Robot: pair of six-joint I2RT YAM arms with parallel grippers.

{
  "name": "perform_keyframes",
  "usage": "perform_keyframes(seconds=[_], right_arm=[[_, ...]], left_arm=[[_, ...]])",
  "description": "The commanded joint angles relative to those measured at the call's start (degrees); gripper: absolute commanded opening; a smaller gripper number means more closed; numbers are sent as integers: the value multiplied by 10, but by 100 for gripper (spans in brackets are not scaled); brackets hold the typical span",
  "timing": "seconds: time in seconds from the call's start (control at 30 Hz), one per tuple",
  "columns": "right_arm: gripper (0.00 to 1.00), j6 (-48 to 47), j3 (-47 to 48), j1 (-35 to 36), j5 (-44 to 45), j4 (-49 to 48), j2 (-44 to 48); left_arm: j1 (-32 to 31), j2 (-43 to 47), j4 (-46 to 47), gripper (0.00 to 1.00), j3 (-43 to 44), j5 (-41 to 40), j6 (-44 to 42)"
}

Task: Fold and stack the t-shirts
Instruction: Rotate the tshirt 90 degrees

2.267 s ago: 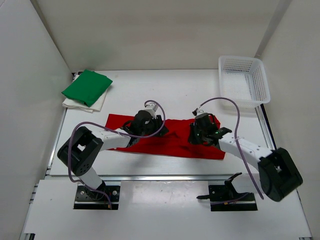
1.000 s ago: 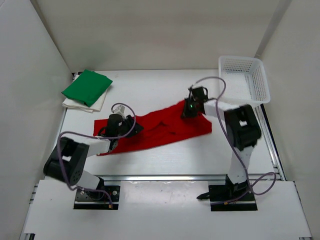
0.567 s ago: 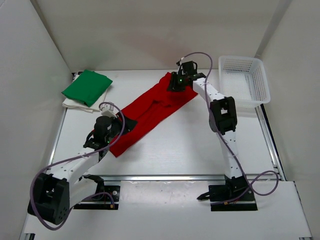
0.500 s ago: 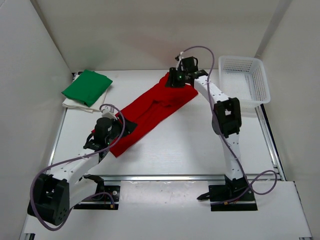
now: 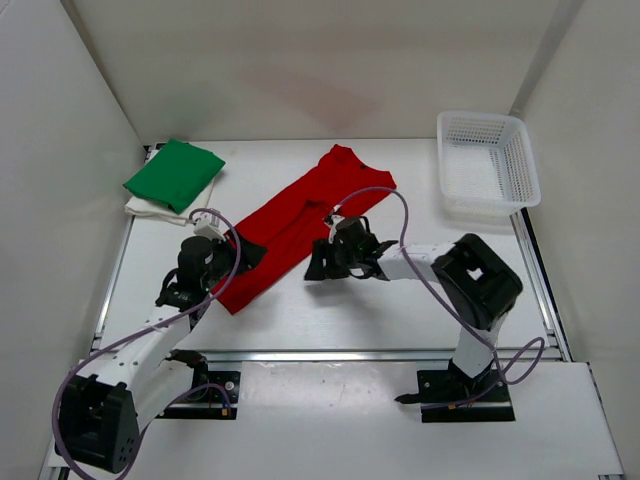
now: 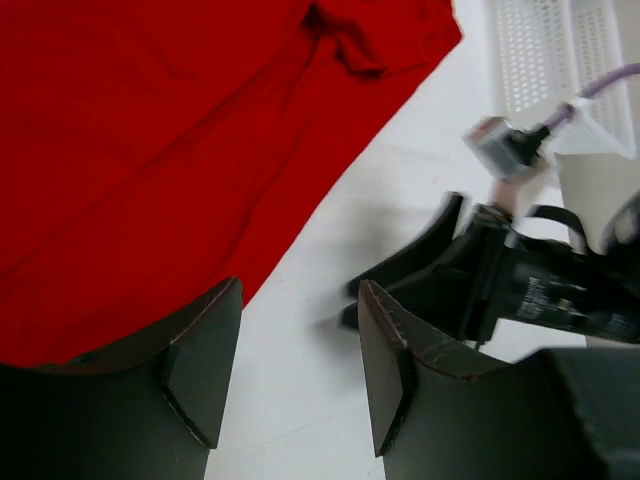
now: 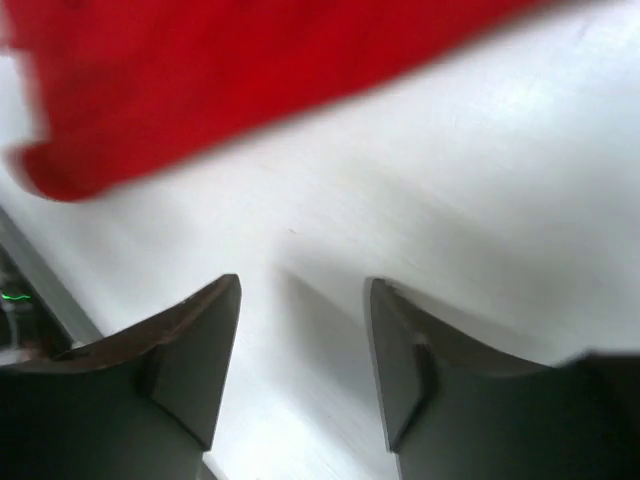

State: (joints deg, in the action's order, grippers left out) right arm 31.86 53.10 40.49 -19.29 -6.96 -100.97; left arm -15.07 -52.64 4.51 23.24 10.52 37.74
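The red t-shirt (image 5: 300, 222) lies stretched out in a diagonal strip from near left to far middle of the table; it also fills the upper left of the left wrist view (image 6: 180, 140) and the top of the right wrist view (image 7: 250, 80). A folded green t-shirt (image 5: 175, 172) rests on a folded white t-shirt (image 5: 172, 209) at the far left. My left gripper (image 5: 245, 252) (image 6: 300, 370) is open at the red shirt's near edge, holding nothing. My right gripper (image 5: 314, 268) (image 7: 303, 350) is open over bare table just right of the shirt, empty.
A white mesh basket (image 5: 488, 165) (image 6: 560, 60) stands at the far right corner. White walls close in the table on the left, back and right. The two grippers face each other across the red shirt's near half, a short way apart.
The right gripper has opened, let go of the red shirt's far end and swung back from the far middle to mid-table. The left gripper has opened wider. The shirt now lies flat.
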Motion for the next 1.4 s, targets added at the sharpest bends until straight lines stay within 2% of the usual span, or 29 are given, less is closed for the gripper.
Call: perform_keyframes(seconds=[0.0, 0.17, 0.3, 0.33, 0.37, 0.43, 0.47, 0.57, 0.63, 0.67, 0.77, 0.83, 0.87, 0.9, 0.93, 1.07, 1.17, 1.27, 1.3, 1.37], right_arm=[[54, 63, 46, 34, 16, -76, -39], [54, 120, 77, 61, 21, -105, -127], [50, 138, 127, 64, 8, -89, -197], [43, 136, 152, 64, 6, -76, -206], [26, 131, 166, 65, 2, -71, -218], [10, 132, 160, 60, 0, -72, -223], [0, 131, 149, 53, -2, -76, -216], [0, 123, 78, 13, -15, -104, -166], [0, 105, 5, -22, -15, -106, -90], [0, 92, -47, -49, -15, -106, -69], [0, 63, -183, -147, -41, -94, 70], [12, 39, -283, -226, -55, -96, 150], [28, 31, -297, -240, -67, -80, 175], [51, 11, -315, -265, -66, -39, 222], [55, -8, -315, -267, -61, -12, 261], [61, 6, -352, -237, 18, 94, 429], [62, 57, -387, -196, 84, 148, 510], [61, 71, -410, -216, 120, 215, 580], [61, 73, -411, -225, 122, 241, 616], [65, 94, -432, -241, 120, 274, 668]], left_arm=[[-9, 20, -11, 61, 22, 16, -17], [-1, 33, -23, 55, 11, 19, -27], [-10, 23, -23, 51, 8, 12, -24], [-15, 15, -20, 50, 9, 16, -26], [-15, 11, -23, 48, 10, 13, -25], [-16, 4, -15, 47, 8, 20, -24], [-18, 3, -13, 46, 9, 21, -21], [-30, -6, -11, 45, 9, 15, -22], [-51, -18, -6, 45, 11, 11, -24], [-71, -31, -4, 46, 16, 2, -21], [-129, -70, 15, 45, 18, -12, -16], [-160, -104, 35, 45, 22, -15, -10], [-179, -127, 36, 45, 35, -17, -11], [-191, -145, 33, 44, 41, -18, -13], [-197, -152, 30, 44, 45, -19, -19], [-203, -152, -17, 48, 36, -22, -44], [-209, -134, -31, 55, 1, -4, -48], [-255, -153, -26, 63, -4, 10, -34], [-282, -161, -23, 63, 0, 11, -27], [-318, -204, -10, 67, 13, 23, -24]])
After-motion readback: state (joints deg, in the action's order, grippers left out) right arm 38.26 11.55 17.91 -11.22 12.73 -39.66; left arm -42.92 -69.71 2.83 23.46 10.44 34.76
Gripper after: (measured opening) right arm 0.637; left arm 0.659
